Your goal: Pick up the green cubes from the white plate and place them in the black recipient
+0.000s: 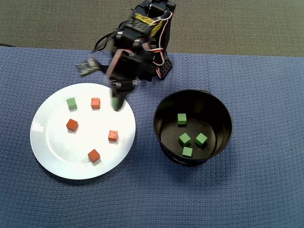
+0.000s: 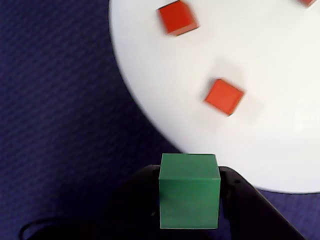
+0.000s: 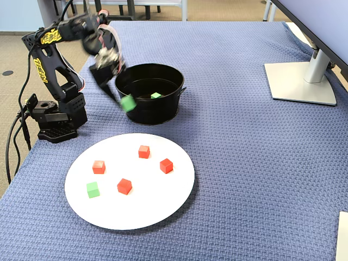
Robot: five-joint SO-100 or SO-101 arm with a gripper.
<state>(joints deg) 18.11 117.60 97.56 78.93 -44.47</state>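
Small matte green cube pinched in the black gripper, held above the large round white plate's edge, one green cube left on it, four seen inside the round black metal pot beside the plate.

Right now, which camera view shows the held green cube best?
The wrist view: the held green cube fills the foreground, sharp, between the end effector fingers. The overhead view shows only a blurred tip; the fixed view shows it small and blurred.
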